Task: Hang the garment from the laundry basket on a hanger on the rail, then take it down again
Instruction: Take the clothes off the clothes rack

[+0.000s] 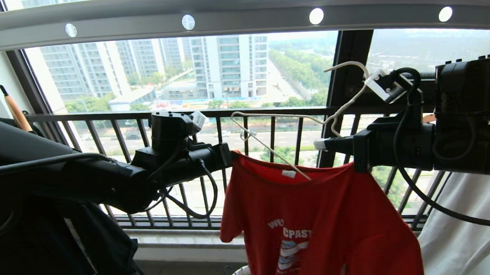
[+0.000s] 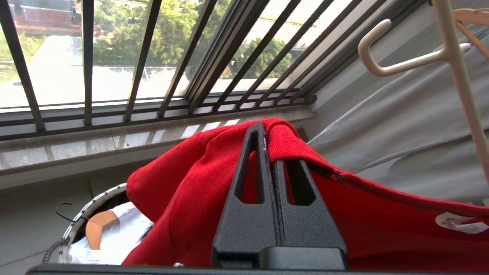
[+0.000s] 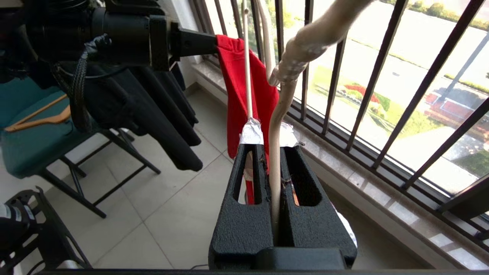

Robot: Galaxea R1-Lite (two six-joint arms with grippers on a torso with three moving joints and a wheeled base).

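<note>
You have one red T-shirt [image 1: 318,217] in view and one thin cream-white hanger [image 1: 294,121]. Two grippers show: the left gripper [image 1: 228,154] and the right gripper [image 1: 320,144], each with two fingers [image 3: 252,133]. One grey rail [image 1: 239,13] runs overhead, and you can count four round holes [image 1: 188,22] in the stretch that shows. One laundry basket [image 2: 82,215] sits on the floor. Four wooden hangers appear: one [image 2: 97,227] in the basket, one [image 3: 38,120] on the single green chair [image 3: 26,149], one hanging at the far left, one by the grey curtain. One black garment [image 1: 33,213] hangs to your left.
</note>
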